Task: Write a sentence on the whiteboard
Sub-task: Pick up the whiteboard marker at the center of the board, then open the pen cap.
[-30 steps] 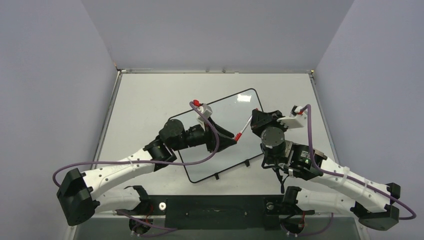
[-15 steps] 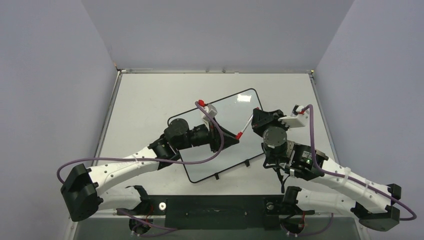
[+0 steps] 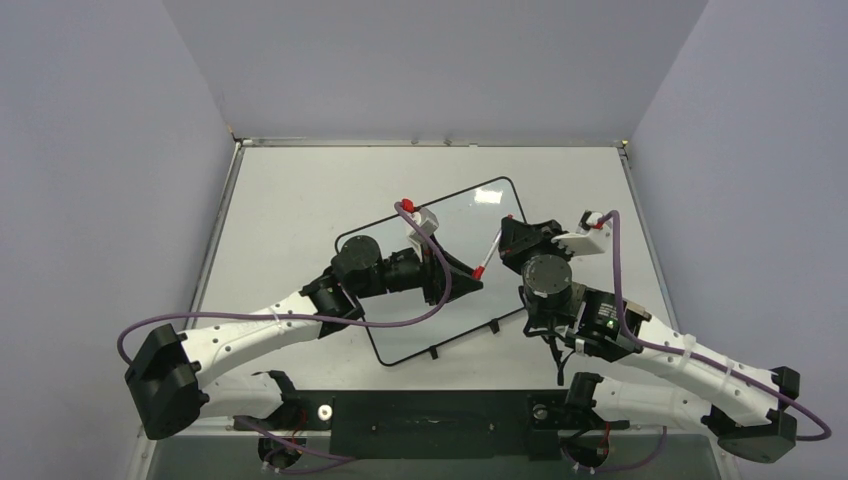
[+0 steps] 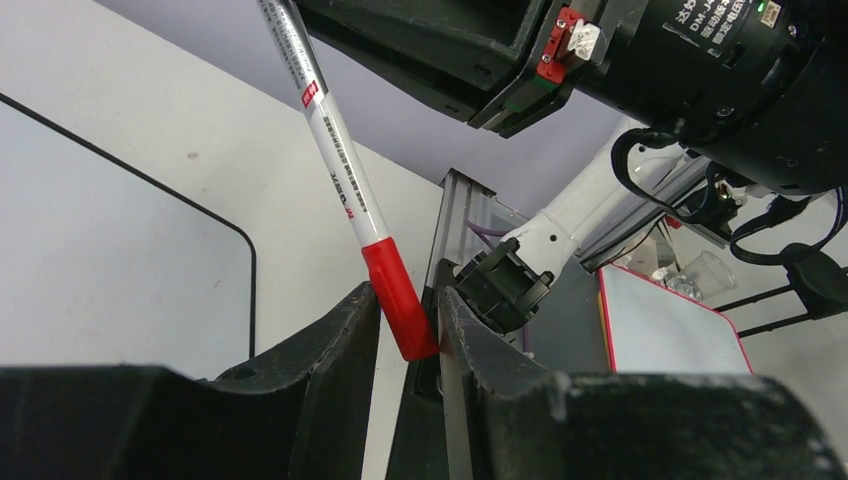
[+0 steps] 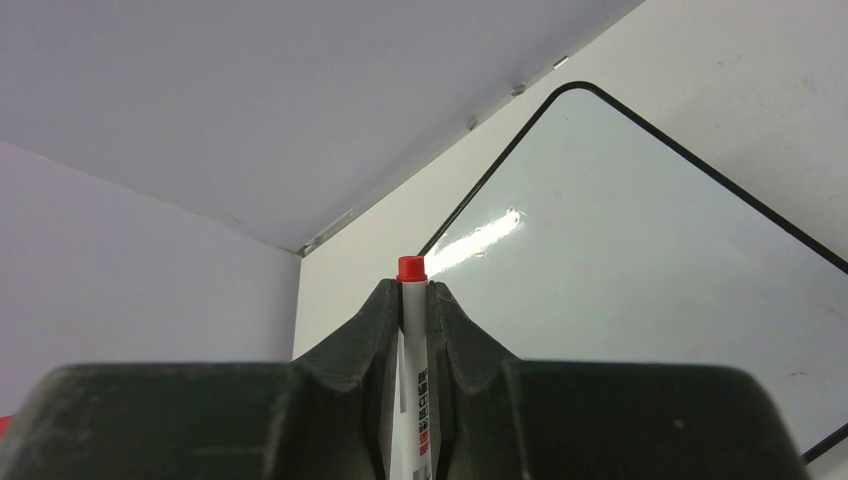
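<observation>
Here the whiteboard (image 3: 460, 215) lies flat in the middle of the table (image 3: 290, 190). It is turned askew, with its two small black clips (image 3: 433, 352) on the long edge that faces me. Above its right half my two arms meet.

My left gripper (image 3: 472, 284) reaches in from the left. In the left wrist view its two black fingers (image 4: 340, 350) stand narrowly apart with the red cap (image 4: 398, 300) loose between them. The cap leans across the gap.

From that cap the marker (image 3: 490, 252) rises away. It has a white barrel with red print. Its long axis runs on a diagonal from near-left to far-right, with the capped end pointing down toward my left arm and the back end going up into my right gripper (image 3: 503, 238).

In the right wrist view my right fingers (image 5: 370, 330) are clamped tight on the barrel, which stands straight up between them, and only the small red end plug (image 5: 411, 268) shows above their tips.

Beyond that plug lies the glossy face of the board with its thin black rim and one rounded corner. Past it are the matte tabletop and the pale walls.
</observation>
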You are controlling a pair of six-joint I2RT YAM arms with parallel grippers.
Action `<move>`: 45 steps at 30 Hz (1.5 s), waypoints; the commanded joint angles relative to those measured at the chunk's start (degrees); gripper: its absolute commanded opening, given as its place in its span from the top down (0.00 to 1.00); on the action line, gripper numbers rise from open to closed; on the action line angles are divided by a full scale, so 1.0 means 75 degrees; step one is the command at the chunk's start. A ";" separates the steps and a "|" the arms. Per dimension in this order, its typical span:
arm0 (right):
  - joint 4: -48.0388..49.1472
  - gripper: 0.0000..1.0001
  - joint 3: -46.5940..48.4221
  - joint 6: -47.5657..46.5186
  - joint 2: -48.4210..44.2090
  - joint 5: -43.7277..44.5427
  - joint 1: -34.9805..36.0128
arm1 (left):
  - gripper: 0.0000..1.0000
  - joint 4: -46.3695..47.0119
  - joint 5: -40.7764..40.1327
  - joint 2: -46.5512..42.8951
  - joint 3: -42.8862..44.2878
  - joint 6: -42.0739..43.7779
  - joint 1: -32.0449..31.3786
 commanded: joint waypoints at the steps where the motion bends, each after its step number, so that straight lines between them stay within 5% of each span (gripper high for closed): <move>1: 0.0348 1.00 -0.0104 -0.0054 -0.0047 -0.0326 0.0151 | 0.75 0.0646 0.0014 -0.0001 0.0320 -0.0055 -0.0034; 6: 0.0392 1.00 -0.0128 -0.0093 -0.0050 -0.0318 0.0167 | 0.76 0.0670 -0.0022 -0.0036 0.0273 -0.0075 -0.0037; 11: 0.0489 1.00 -0.0203 -0.0153 -0.0127 -0.0315 0.0260 | 1.00 0.0681 -0.0272 -0.0014 0.0196 -0.0169 -0.0032; 17: 0.1022 1.00 -0.0712 -0.0869 -0.0649 -0.0992 0.0303 | 1.00 0.0346 -0.0750 -0.0228 0.0140 0.0001 -0.0032; 19: 0.1125 0.86 -0.0864 -0.1205 -0.0863 -0.1437 0.0264 | 1.00 0.0104 -0.0792 -0.0364 0.0147 0.0205 -0.0037; 20: 0.1147 0.60 -0.0971 -0.1292 -0.1026 -0.1566 0.0256 | 1.00 -0.0107 -0.0825 -0.0455 0.0189 0.0368 -0.0035; 22: 0.1258 0.33 -0.1196 -0.1534 -0.1350 -0.1958 0.0251 | 1.00 -0.0411 -0.0818 -0.0593 0.0239 0.0621 -0.0032; 24: 0.1416 0.24 -0.1416 -0.1803 -0.1691 -0.2541 0.0227 | 1.00 -0.0719 -0.0780 -0.0726 0.0303 0.0835 -0.0032; 45: 0.1603 0.39 -0.1083 -0.3930 -0.2147 -0.7239 0.0066 | 1.00 -0.3743 0.1337 -0.1299 0.1554 0.2489 -0.0028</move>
